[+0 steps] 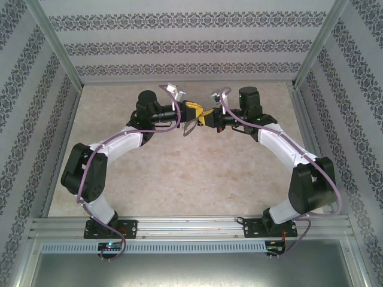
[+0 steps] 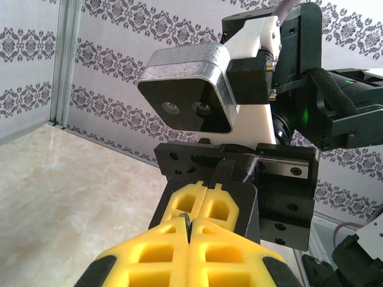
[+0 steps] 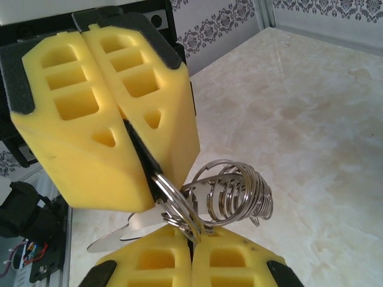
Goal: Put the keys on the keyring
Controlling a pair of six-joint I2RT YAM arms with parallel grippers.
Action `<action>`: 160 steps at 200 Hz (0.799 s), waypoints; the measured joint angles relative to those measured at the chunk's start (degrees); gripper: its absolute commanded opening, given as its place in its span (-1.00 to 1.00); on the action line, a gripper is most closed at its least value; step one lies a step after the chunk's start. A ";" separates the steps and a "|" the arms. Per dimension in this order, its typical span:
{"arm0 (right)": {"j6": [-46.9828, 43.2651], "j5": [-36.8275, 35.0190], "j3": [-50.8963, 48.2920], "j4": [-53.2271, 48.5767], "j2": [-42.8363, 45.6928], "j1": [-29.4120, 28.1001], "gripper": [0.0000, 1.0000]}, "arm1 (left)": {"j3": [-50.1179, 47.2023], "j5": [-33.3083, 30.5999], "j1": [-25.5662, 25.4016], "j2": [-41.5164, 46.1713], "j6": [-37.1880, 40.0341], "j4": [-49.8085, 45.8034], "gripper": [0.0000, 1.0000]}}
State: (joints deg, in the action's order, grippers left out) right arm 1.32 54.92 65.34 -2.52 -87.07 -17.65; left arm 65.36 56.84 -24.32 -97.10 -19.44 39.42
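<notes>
High over the middle of the table, my left gripper (image 1: 192,109) and right gripper (image 1: 207,116) meet tip to tip. In the right wrist view my right gripper (image 3: 192,236) is shut on the keyring (image 3: 179,206), a silver split ring with a coil of several smaller rings (image 3: 242,191) hanging off it. Facing it, my left gripper (image 3: 146,179) is shut on the key's black head (image 3: 140,155). The flat metal blade (image 3: 116,232) sticks out to the lower left, and the ring lies against the head. In the left wrist view a dark sliver (image 2: 188,224) shows between the left fingers (image 2: 155,251).
The marble-patterned table (image 1: 179,173) lies well below both grippers. Patterned walls (image 1: 179,48) with metal corner posts close the back and sides. An aluminium rail (image 1: 191,226) carries the arm bases at the near edge. The right wrist camera housing (image 2: 185,89) looms close to the left wrist.
</notes>
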 measured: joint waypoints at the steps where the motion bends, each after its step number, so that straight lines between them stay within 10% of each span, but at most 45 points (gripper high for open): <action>1: 0.02 -0.02 0.00 0.02 0.00 -0.04 -0.66 | -0.02 0.00 0.00 0.00 -0.02 0.07 -1.00; 49: 1.51 -0.02 -2.93 1.57 1.53 0.92 -0.16 | -0.22 -0.52 0.00 -0.02 -1.44 3.78 -1.00; 160: 13.35 -2.29 -11.87 15.76 15.52 8.50 -0.15 | -1.62 -1.46 0.04 -7.37 -16.02 26.97 -1.00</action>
State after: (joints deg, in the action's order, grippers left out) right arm 14.68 52.62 53.47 13.23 -71.55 -9.15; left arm 63.75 55.37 -24.27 -104.47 -35.46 66.39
